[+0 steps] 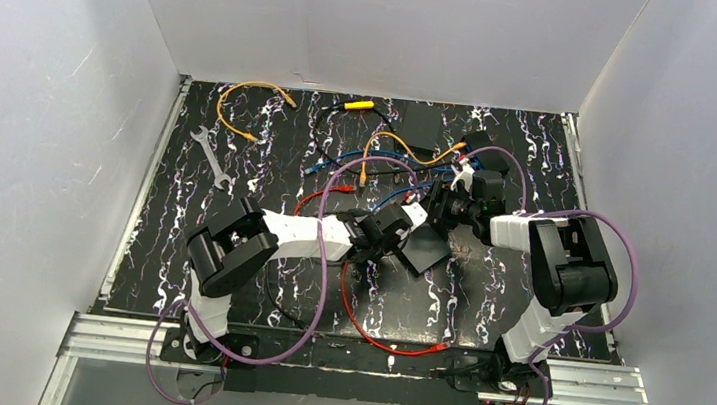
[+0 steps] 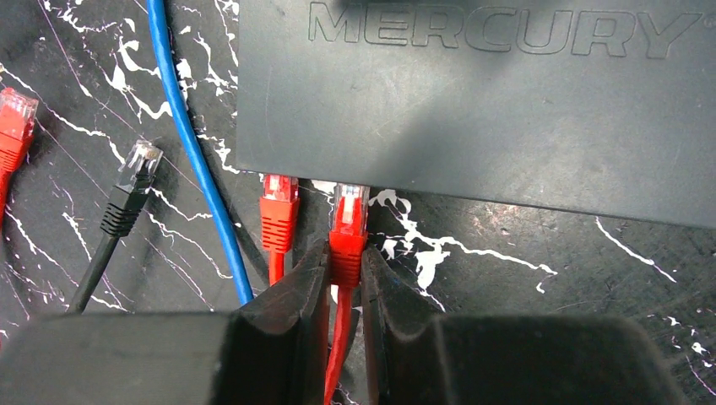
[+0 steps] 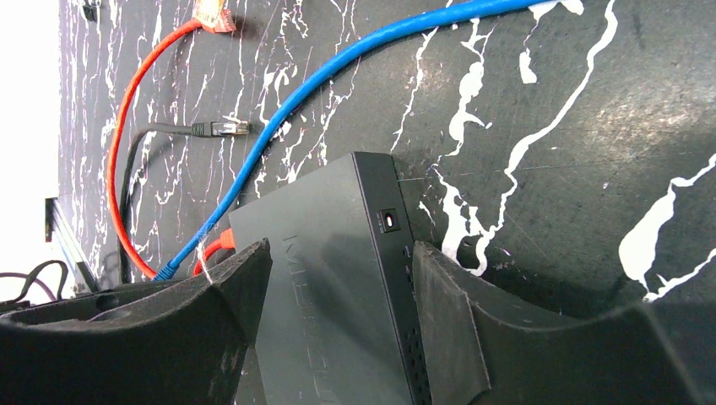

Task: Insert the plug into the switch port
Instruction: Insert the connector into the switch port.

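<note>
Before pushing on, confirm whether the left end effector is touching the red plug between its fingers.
Touching. The left wrist view shows the left end effector closed on the red plug, pressing both its sides with no gap.

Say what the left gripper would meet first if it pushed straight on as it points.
The switch, right ahead: the red plug pinched in the left gripper would reach its port edge first. Whether the tip is inside is unclear.

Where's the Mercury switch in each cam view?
Top external: switch, table centre, between the two arm tips.
Left wrist: switch fills the upper right.
Right wrist: switch bottom centre, inside the right pincer.
Shared landmark: blue cable alongside the switch.
</note>
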Available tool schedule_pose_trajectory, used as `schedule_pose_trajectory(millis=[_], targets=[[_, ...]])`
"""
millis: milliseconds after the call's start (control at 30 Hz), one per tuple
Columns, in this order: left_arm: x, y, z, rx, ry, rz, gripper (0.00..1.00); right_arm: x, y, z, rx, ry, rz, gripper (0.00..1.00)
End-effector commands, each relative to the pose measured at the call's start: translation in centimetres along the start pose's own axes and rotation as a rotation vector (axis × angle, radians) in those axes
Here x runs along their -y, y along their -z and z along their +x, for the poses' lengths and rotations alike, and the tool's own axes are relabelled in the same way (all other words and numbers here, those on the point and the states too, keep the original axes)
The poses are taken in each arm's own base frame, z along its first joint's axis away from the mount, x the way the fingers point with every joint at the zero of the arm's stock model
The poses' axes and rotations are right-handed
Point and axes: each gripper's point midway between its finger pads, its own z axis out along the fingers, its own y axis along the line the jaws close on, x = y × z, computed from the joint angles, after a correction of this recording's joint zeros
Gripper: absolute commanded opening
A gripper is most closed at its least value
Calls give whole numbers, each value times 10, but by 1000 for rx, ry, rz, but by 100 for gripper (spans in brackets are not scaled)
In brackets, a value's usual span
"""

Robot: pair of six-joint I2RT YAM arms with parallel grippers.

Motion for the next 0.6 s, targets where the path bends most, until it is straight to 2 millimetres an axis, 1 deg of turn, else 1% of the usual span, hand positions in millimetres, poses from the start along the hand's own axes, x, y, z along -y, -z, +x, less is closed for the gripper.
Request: schedule_pose_trajectory(millis=[0, 133, 300, 367, 467, 567], targets=[[-2, 17, -40, 122, 53, 24, 0, 19, -2, 56, -167, -94, 75, 71], [-2, 22, -42, 132, 58, 33, 0, 19, -2, 56, -169, -95, 74, 71], [-6, 25, -42, 138, 62, 14, 0, 19, -3, 57, -173, -96, 74, 71], [-6, 25, -48, 166, 69, 17, 0, 18, -3, 57, -173, -95, 71, 71], [-3, 23, -48, 171, 73, 26, 0, 17, -4, 58, -179, -96, 64, 70], [0, 17, -42, 160, 74, 31, 0, 16, -4, 60, -184, -97, 54, 70]])
